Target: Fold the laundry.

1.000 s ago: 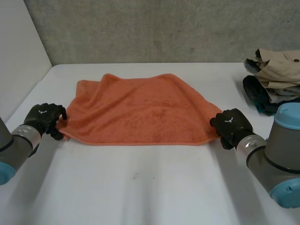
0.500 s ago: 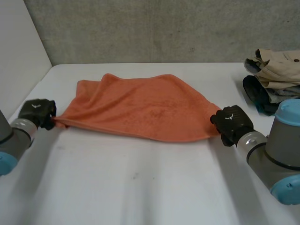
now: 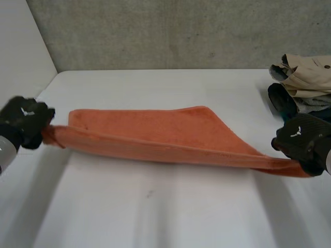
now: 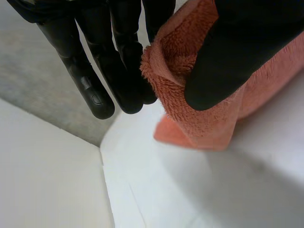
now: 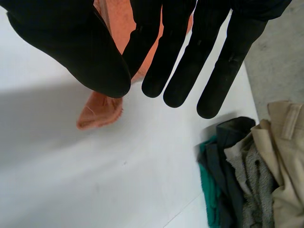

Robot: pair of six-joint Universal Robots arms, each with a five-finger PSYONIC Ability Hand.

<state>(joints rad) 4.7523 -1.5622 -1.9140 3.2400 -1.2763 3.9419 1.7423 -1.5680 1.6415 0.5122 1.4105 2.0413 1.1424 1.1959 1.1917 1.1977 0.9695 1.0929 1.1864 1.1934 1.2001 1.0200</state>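
Note:
An orange towel (image 3: 165, 137) hangs stretched between my two hands above the white table (image 3: 155, 217). Its near edge is raised and taut, and its far part slopes down toward the back. My left hand (image 3: 25, 124) pinches the towel's near left corner (image 4: 204, 118) between thumb (image 4: 237, 57) and fingers (image 4: 114, 71). At the other end, my right hand (image 3: 305, 140) is shut on the near right corner, and a tip of cloth (image 5: 99, 111) pokes out below its thumb (image 5: 80, 52).
A pile of folded and crumpled clothes (image 3: 305, 85) in beige, grey and dark green lies at the table's far right edge, close to my right hand (image 5: 247, 175). A white side wall (image 3: 20, 51) borders the table on the left.
My left hand closed on the towel's corner. Both hands then rose and drew apart, lifting the near edge off the table and pulling the towel taut.

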